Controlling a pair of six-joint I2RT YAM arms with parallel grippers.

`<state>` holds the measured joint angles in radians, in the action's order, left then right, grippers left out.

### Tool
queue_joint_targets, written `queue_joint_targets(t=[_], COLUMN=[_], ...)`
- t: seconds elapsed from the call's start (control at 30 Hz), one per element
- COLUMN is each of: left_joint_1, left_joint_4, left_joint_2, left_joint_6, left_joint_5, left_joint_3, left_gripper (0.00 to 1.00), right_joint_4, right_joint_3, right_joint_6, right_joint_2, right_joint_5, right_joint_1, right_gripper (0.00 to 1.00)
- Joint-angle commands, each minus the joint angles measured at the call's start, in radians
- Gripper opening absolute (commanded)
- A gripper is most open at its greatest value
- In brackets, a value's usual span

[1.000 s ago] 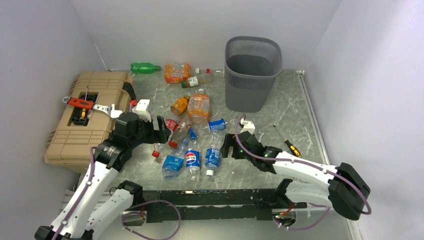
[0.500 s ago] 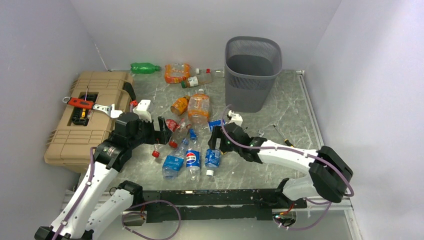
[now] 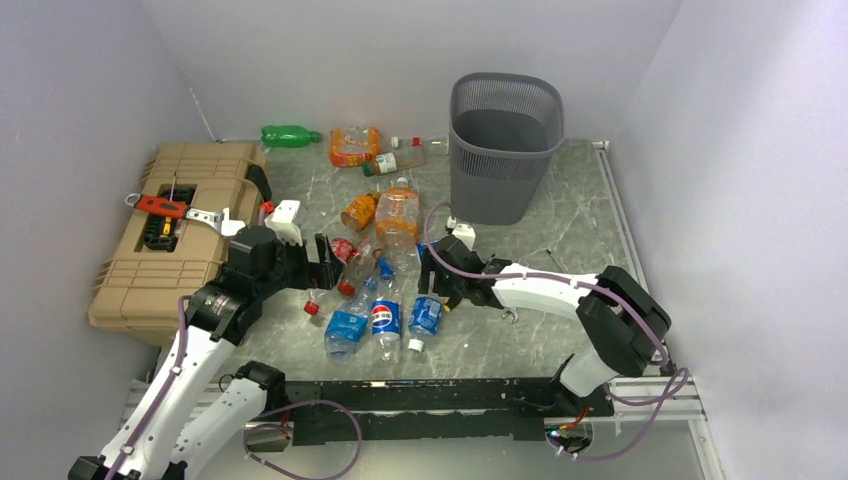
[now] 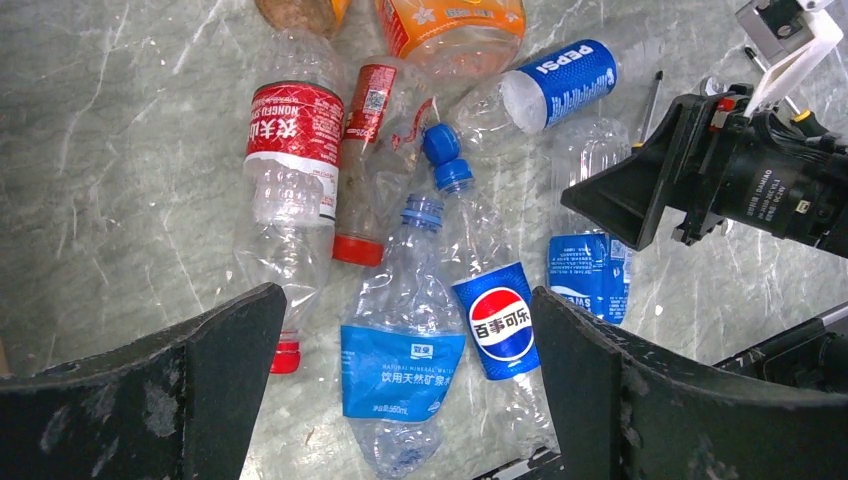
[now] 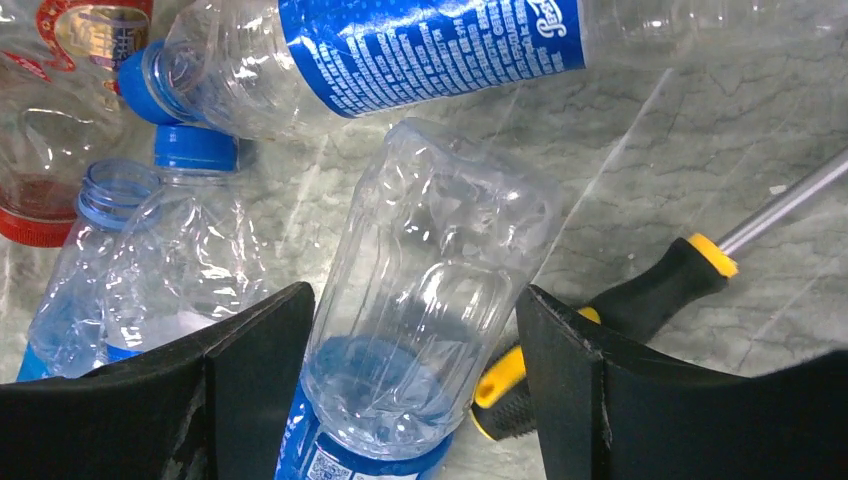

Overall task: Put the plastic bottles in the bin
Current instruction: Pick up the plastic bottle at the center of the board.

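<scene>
Several plastic bottles lie in a cluster mid-table. My right gripper [image 3: 431, 284] [image 5: 415, 300] is low over a clear bottle with a blue label [image 3: 426, 314] [image 5: 430, 300], one finger on each side of its base; a gap shows at the right finger, so it is open and not clamped. My left gripper [image 3: 325, 262] [image 4: 405, 295] hovers wide open above a crushed blue-label water bottle [image 4: 405, 370] and a Pepsi bottle [image 4: 500, 335], holding nothing. The dark grey mesh bin [image 3: 503, 145] stands at the back, right of centre.
A black-and-yellow screwdriver [image 5: 640, 300] lies right beside the bottle at my right gripper. A tan toolbox [image 3: 170, 240] fills the left side. A green bottle [image 3: 290, 135] and orange bottles [image 3: 354, 146] lie by the back wall, and red-label bottles [image 4: 290, 160] left of the cluster.
My right arm has swung left from beside the cluster onto the blue-label bottle, and its jaws have narrowed around it. The left gripper has stayed in place.
</scene>
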<state>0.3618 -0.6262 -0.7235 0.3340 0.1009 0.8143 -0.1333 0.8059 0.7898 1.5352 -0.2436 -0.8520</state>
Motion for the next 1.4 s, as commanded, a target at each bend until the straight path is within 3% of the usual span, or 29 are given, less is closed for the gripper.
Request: queue_joint_targets(t=[0.0, 0.2, 0.37, 0.47, 0.63, 0.8, 0.93, 1.03, 1.17, 1.37], left_joint_1=[0.0, 0.0, 0.001, 0.0, 0.0, 0.0, 0.0, 0.0, 0.0, 0.002], left_joint_4=[0.008, 0.01, 0.013, 0.016, 0.023, 0.111, 0.342, 0.612, 1.029, 1.29], left_joint_2=[0.016, 0.025, 0.032, 0.036, 0.051, 0.124, 0.222, 0.258, 0.175, 0.019], left_joint_6=[-0.005, -0.001, 0.0, 0.002, 0.002, 0.045, 0.18, 0.332, 0.548, 0.681], left_joint_5=[0.004, 0.003, -0.002, -0.006, -0.012, 0.017, 0.181, 0.373, 0.606, 0.754], left_joint_3=[0.033, 0.029, 0.026, 0.023, 0.021, -0.01, -0.102, -0.205, -0.3, -0.299], left_gripper=[0.98, 0.98, 0.98, 0.98, 0.97, 1.0, 0.99, 0.99, 1.0, 1.0], right_joint_4=[0.0, 0.008, 0.024, 0.019, -0.005, 0.204, 0.442, 0.581, 0.699, 0.892], right_joint_3=[0.041, 0.039, 0.008, -0.007, -0.028, -0.151, -0.249, -0.284, -0.29, -0.321], right_joint_6=[0.006, 0.014, 0.027, 0.03, 0.013, -0.071, -0.108, -0.095, -0.077, -0.004], right_joint_2=[0.018, 0.022, -0.038, -0.103, -0.275, -0.554, -0.747, -0.81, -0.823, -0.806], right_joint_5=[0.027, 0.052, 0.068, 0.07, 0.087, 0.185, 0.265, 0.277, 0.27, 0.201], right_joint_1=[0.001, 0.006, 0.014, 0.014, 0.014, 0.014, 0.014, 0.014, 0.014, 0.014], right_gripper=[0.76, 0.69, 0.48, 0.42, 0.37, 0.36, 0.36, 0.28, 0.04, 0.0])
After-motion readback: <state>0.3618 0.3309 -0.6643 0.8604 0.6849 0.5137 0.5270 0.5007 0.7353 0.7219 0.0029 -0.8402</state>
